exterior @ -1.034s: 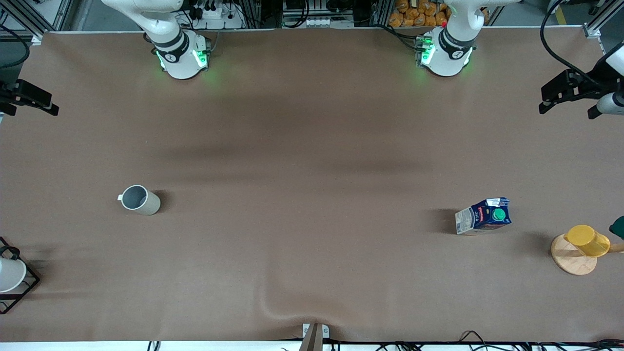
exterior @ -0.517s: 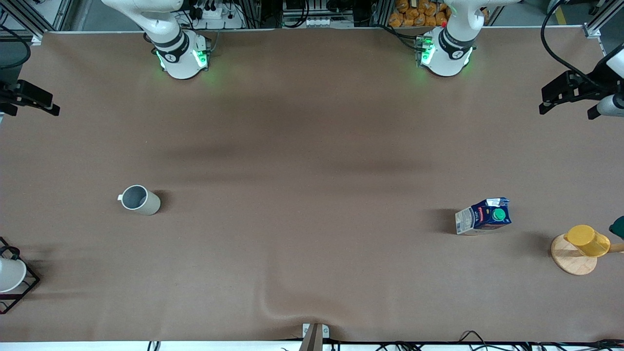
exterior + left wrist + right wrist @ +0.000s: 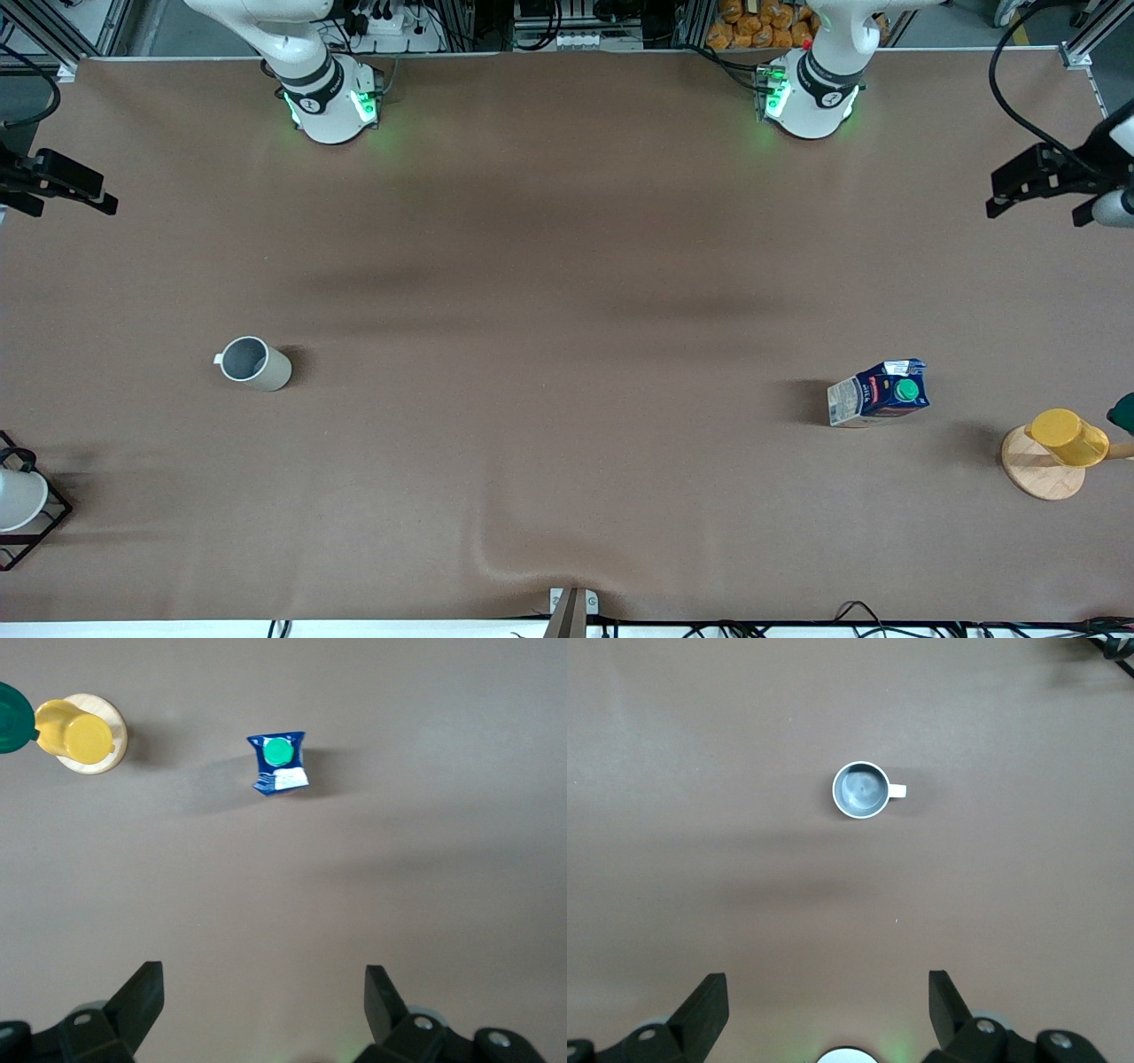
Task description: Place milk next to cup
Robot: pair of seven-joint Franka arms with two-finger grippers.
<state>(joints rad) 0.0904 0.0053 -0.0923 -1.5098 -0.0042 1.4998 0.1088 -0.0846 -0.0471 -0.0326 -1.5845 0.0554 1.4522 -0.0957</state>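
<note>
The small light grey cup (image 3: pixel 254 363) with a grey-blue inside and a white handle stands upright toward the right arm's end of the brown table (image 3: pixel 567 266). The right gripper (image 3: pixel 828 1014) hangs high over it with its fingers spread wide and nothing between them; this arm seems only to wait. The dark blue milk carton (image 3: pixel 879 392) with a green round cap and a red band stands upright, well apart from the cup, toward the left arm's end. Beside it, a yellow cup (image 3: pixel 1067 437) hangs on a wooden mug stand with a round base. The left gripper (image 3: pixel 264 1005) is high above the milk, wide open and empty, probably ready to descend. The label writing is too small to read.
</note>
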